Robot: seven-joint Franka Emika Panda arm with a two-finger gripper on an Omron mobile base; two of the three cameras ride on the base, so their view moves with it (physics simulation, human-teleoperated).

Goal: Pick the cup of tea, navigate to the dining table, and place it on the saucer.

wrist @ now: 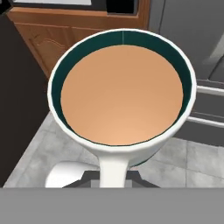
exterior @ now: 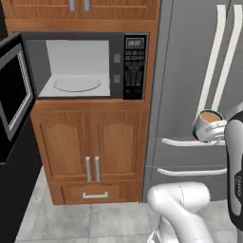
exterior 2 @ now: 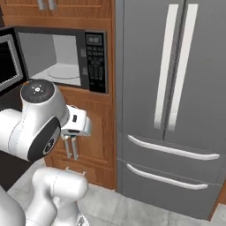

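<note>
The cup of tea (exterior: pixel 209 123) is a white mug with light brown liquid, held up in front of the steel fridge at the right edge of the left base view. My gripper (exterior: pixel 213 136) is shut on it from below and behind. In the hand view the cup of tea (wrist: pixel 121 94) is seen from above, with a dark green inner wall, its white handle pointing down towards my gripper (wrist: pixel 113 176). The dining table and the saucer are out of view.
An open microwave (exterior: pixel 78 66) sits in a wooden cabinet (exterior: pixel 90 152), its black door (exterior: pixel 12 95) swung out to the left. The fridge (exterior 2: pixel 172 88), with long handles, stands close ahead on the right. Below lies a grey tiled floor (exterior: pixel 95 223).
</note>
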